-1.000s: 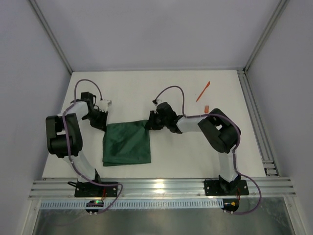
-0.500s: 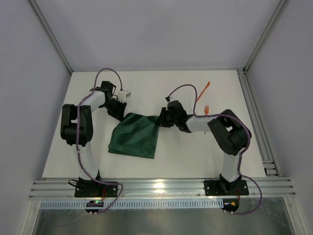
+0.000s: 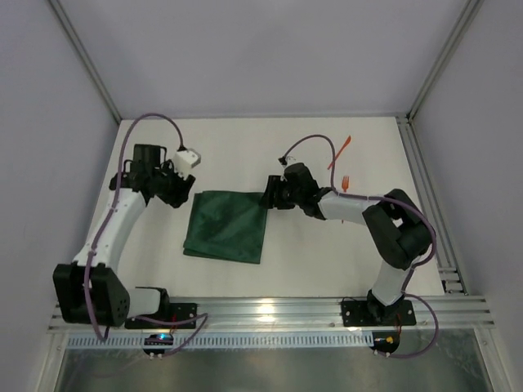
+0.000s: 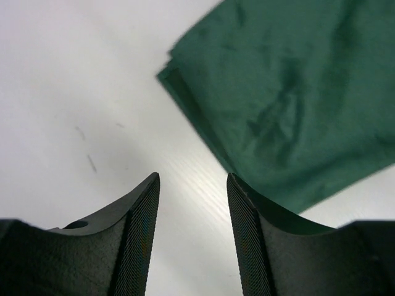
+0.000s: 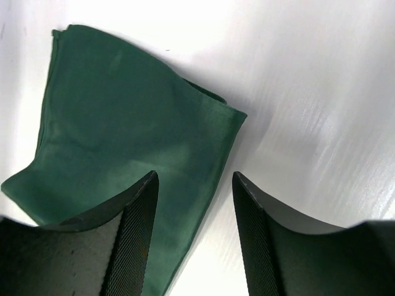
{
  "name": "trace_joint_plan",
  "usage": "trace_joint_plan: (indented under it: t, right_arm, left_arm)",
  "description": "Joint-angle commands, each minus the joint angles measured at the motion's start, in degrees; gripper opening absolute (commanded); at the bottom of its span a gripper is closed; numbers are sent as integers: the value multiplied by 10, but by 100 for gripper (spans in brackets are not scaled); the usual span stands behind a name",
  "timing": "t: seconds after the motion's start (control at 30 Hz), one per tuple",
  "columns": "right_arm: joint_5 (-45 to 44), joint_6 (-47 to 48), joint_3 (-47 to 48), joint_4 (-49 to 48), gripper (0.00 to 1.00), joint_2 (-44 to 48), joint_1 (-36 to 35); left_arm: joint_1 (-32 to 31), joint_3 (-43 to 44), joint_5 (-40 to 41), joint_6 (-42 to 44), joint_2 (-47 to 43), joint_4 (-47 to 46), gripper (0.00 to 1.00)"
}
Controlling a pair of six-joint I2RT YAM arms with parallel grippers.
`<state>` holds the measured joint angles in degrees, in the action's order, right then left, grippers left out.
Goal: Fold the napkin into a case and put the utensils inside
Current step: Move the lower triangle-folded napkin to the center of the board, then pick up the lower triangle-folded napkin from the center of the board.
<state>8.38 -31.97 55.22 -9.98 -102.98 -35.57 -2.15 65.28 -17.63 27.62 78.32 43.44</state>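
Both end effectors, left (image 4: 192,237) and right (image 5: 196,237), gape empty beside the folded napkin (image 3: 227,225); utensils (image 3: 339,153) lie apart.

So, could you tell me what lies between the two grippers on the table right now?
In the top view, the folded napkin lies between the left gripper and the right gripper, each gripper near one far corner. Neither holds it; both wrist views show empty jaws.

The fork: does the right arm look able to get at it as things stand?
Probably yes. The fork lies bare on the table, beside the right arm's forearm; the right gripper is open, holds nothing, but must swing back from the napkin.
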Motion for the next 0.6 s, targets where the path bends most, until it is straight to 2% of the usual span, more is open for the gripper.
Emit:
trace_joint_plan:
  t: [0.0,0.2,0.3,0.33,0.47,0.57]
  right_arm:
    - [18,37,-11,21,57,65,-2]
    - [74,60,-52,31,57,119,-2]
    - [86,65,-67,36,57,138,-2]
    - [87,67,-72,36,57,145,-2]
    - [92,72,-81,39,57,153,-5]
    - [94,74,-89,41,57,162,-6]
  left_arm:
    - [-91,-86,18,104,-74,27,51]
    - [-266,-223,95,189,-148,38,56]
    - [-338,-261,138,198,-148,30,60]
    - [-374,-269,148,200,-145,19,67]
    - [-440,-292,201,183,-131,-32,68]
    - [-454,-299,210,175,-112,-56,69]
